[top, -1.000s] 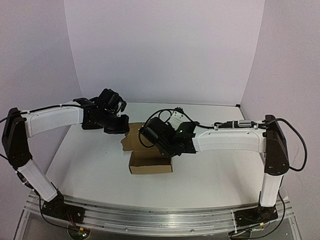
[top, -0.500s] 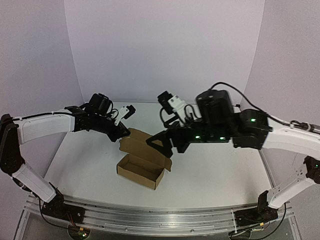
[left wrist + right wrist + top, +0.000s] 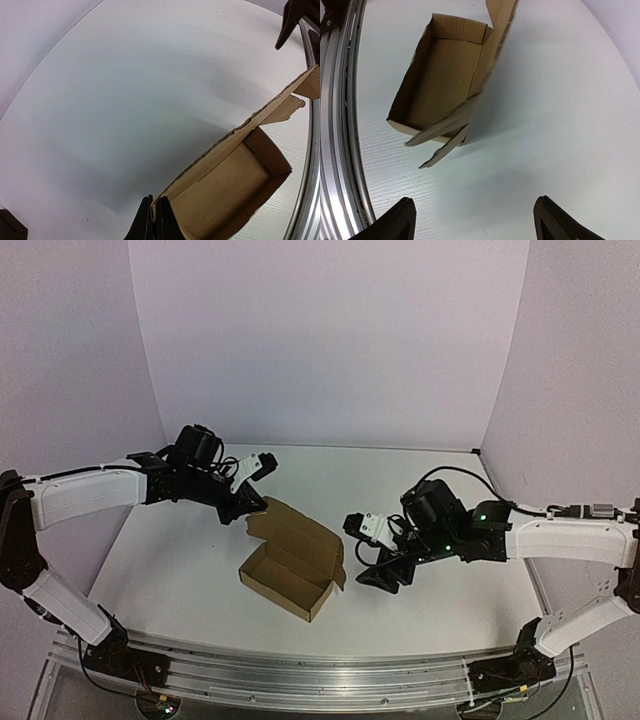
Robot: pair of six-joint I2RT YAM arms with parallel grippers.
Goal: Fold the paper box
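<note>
The paper box [image 3: 285, 578] is an open brown cardboard tray in the middle of the table, set at a slant, with its lid flap [image 3: 302, 531] standing up along the far side. My left gripper [image 3: 247, 511] is shut on the lid's left end; in the left wrist view the fingers [image 3: 148, 225] pinch that cardboard edge, and the box's inside [image 3: 230, 187] lies beyond them. My right gripper [image 3: 374, 571] hangs low just right of the box, open and holding nothing. In the right wrist view the box [image 3: 442, 75] lies ahead of the wide-apart right gripper [image 3: 475, 202], with loose side flaps [image 3: 445, 137] sticking out toward it.
A metal rail [image 3: 300, 668] runs along the table's near edge, close to the box's front, and it shows as the rail [image 3: 337, 100] in the right wrist view. White walls enclose the table at the back and on both sides.
My right gripper let go of the box, opened wide, rose, then came down low to the right of it. The box has turned to a slant. My left gripper kept its hold on the lid.
</note>
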